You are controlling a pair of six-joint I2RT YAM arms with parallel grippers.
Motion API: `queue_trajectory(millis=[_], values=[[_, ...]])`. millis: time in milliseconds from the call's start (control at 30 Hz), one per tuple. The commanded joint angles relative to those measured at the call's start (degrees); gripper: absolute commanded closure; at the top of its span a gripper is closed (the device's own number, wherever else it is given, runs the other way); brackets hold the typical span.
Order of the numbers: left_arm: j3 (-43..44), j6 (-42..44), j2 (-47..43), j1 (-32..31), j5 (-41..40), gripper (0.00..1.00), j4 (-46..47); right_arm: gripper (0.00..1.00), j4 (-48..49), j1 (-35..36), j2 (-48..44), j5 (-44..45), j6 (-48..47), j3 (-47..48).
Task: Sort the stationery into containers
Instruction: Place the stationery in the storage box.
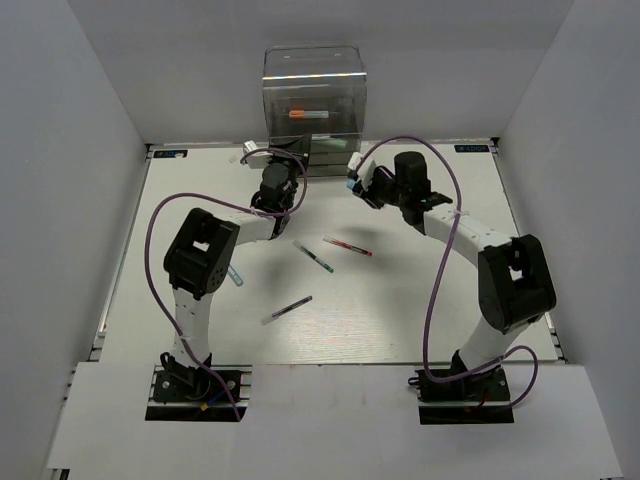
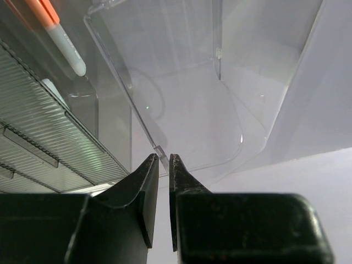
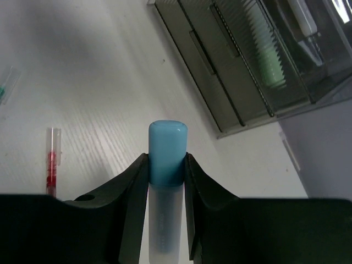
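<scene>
The tall clear box of drawers [image 1: 315, 95] stands at the back centre. An orange-capped marker [image 1: 308, 115] lies in an upper drawer and also shows in the left wrist view [image 2: 60, 33]. My left gripper [image 1: 277, 165] is at the box's front left, and its jaws [image 2: 163, 159] pinch the thin rim of the clear lid [image 2: 181, 104]. My right gripper [image 1: 358, 186] hovers to the right of the box. It [image 3: 168, 165] is shut on a pale marker with a light-blue cap [image 3: 168, 144]. The dark lower drawers [image 3: 220, 60] show closed.
On the table lie a red pen [image 1: 347, 246], a dark pen [image 1: 313, 257] and a grey pen [image 1: 287, 309]. A light-blue item [image 1: 236, 275] lies by the left arm. The red pen [image 3: 52, 162] also shows in the right wrist view. White walls enclose the table.
</scene>
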Motion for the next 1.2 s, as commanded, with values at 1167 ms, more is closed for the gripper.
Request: queue_trajectory(millis=[1167], values=[[0.0, -2.3, -8.8, 0.1, 2.3, 0.76, 4.8, 1.00, 53.9, 2.7, 28.2, -11.7, -49.7, 12.4]])
